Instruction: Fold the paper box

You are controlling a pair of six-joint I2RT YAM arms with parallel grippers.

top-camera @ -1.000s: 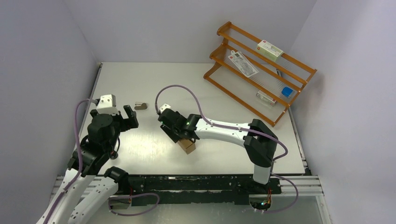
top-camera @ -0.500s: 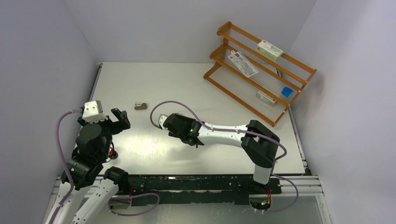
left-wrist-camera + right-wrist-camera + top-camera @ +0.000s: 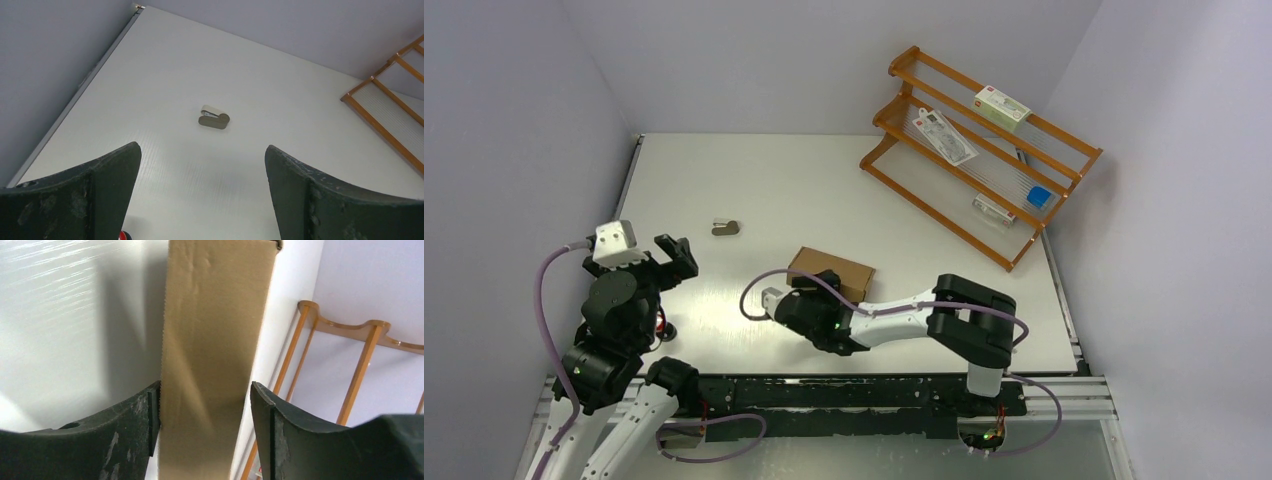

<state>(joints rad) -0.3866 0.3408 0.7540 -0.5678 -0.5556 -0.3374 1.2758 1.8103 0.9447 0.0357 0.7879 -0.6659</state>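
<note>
The paper box (image 3: 834, 268) is a closed brown cardboard box lying flat near the table's middle. My right gripper (image 3: 816, 288) reaches it from the near side, with its jaws either side of the box's near end. In the right wrist view the paper box (image 3: 215, 315) runs away between the fingers of the right gripper (image 3: 205, 387). The left finger (image 3: 145, 415) touches its edge, and a clear gap separates it from the right finger (image 3: 270, 415), so the jaws are open. My left gripper (image 3: 674, 257) hangs wide open at the left with nothing in it; its wrist view shows the left gripper (image 3: 201, 147) over bare table.
A small grey clip-like object (image 3: 725, 227) (image 3: 214, 117) lies on the table beyond the left gripper. An orange tiered rack (image 3: 979, 150) (image 3: 310, 365) holding white packages and a blue item stands at the back right. Walls enclose the table on three sides.
My right gripper has turned, and the box, earlier upright in its grip, now lies flat beyond it. The right jaws have widened a little. The left arm has retreated leftward.
</note>
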